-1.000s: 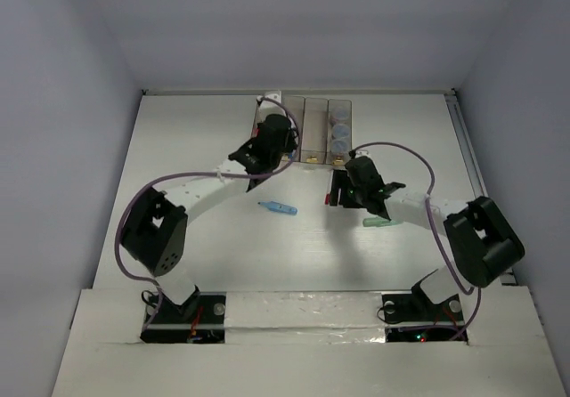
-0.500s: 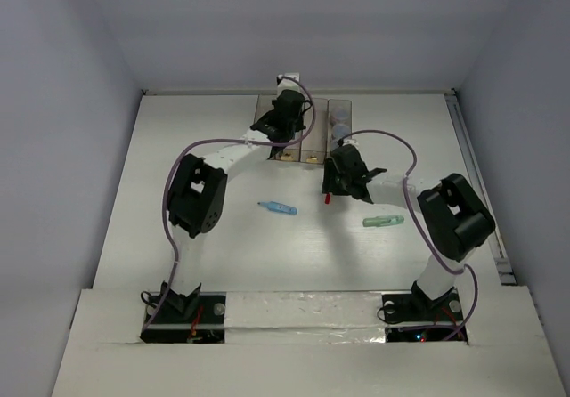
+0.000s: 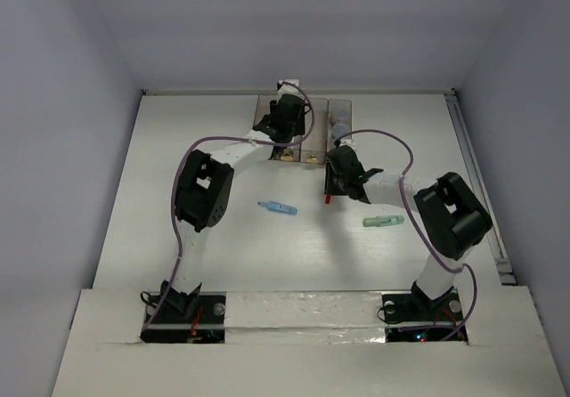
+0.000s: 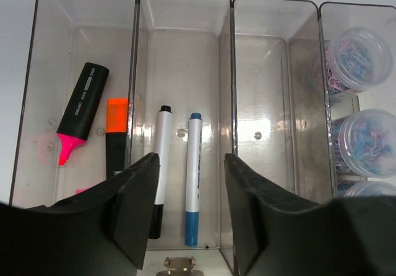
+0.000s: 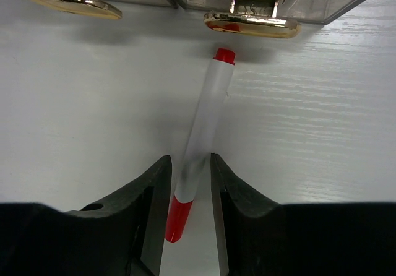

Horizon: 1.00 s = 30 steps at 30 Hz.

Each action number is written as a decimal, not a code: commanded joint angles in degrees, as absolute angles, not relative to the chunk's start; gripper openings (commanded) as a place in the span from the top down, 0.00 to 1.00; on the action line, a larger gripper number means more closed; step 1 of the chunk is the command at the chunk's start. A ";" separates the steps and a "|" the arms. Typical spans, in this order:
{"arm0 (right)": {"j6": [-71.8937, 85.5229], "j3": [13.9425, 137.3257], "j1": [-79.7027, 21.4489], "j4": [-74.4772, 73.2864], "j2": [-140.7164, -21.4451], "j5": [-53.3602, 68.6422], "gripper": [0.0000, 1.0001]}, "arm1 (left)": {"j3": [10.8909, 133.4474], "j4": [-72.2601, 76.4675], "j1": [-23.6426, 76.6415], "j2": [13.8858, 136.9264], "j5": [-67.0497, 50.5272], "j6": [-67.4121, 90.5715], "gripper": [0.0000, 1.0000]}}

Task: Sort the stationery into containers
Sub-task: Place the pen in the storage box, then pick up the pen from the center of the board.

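The row of four joined bins (image 4: pixel 137 72) stood at 12 o'clock on the white worktop (image 3: pixel 178 192). In the top view the left arm (image 3: pixel 287 117) hung over the row and hid most of the two left-hand bins. The left jaws were spread wide and held nothing, poised above the front end of the second bin from the left.

The leftmost bin held a pink highlighter (image 4: pixel 80 112), tilted with its tip toward 7 o'clock, and an orange highlighter (image 4: pixel 116 137) against the dividing wall. The second bin held a black-capped pen (image 4: pixel 159 177) and a blue-capped pen (image 4: pixel 193 177), side by side and lengthwise. The rightmost bin held three round pots of coloured clips: far (image 4: pixel 357 58), middle (image 4: pixel 366 143) and near (image 4: pixel 352 188), the last partly hidden by a jaw.

The right jaws straddled a red-ended pen (image 5: pixel 201 137) lying flat on the worktop, close on both sides. I cannot tell whether they were pinching it. Its far tip pointed to about 1 o'clock and stopped just short of a brass-coloured tab (image 5: pixel 250 23) on a bin front.

Loose on the worktop, a light blue marker (image 3: pixel 279 208) lay at 8 o'clock from the right arm's head. A pale green marker (image 3: pixel 383 221) lay at 4 o'clock from it, near the forearm.
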<state>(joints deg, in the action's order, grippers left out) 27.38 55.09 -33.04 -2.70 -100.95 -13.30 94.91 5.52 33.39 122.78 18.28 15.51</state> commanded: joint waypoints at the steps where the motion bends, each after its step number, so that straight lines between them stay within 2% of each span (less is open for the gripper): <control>1: 27.25 54.76 -33.66 -3.95 -101.16 -14.41 0.62 | 95.45 7.21 33.31 119.36 18.81 15.47 0.54; 5: 27.07 55.37 -33.66 -4.57 -102.39 -13.36 0.65 | 91.51 8.17 33.31 113.92 18.11 16.78 0.52; 6: 27.24 55.37 -33.66 -4.57 -103.09 -13.10 0.68 | 90.02 8.70 33.31 109.99 17.93 17.14 0.52; 8: 27.51 54.94 -33.66 -4.22 -103.18 -12.40 0.84 | 84.33 11.24 33.31 105.32 16.70 18.72 0.52; 12: 28.65 52.83 -34.19 -3.25 -101.08 -12.04 0.99 | 72.45 15.11 35.68 89.70 17.84 20.65 0.52; 18: 29.18 49.40 -36.73 -3.08 -91.95 -11.78 1.00 | 53.48 18.37 38.67 71.15 19.25 24.69 0.52; 24: 29.44 47.02 -37.27 -3.25 -79.91 -6.77 1.00 | 40.89 14.33 39.20 55.93 21.97 26.45 0.51; 30: 28.83 56.04 -37.27 -5.01 -81.02 -2.90 1.00 | 33.85 8.97 39.72 46.25 21.45 28.47 0.50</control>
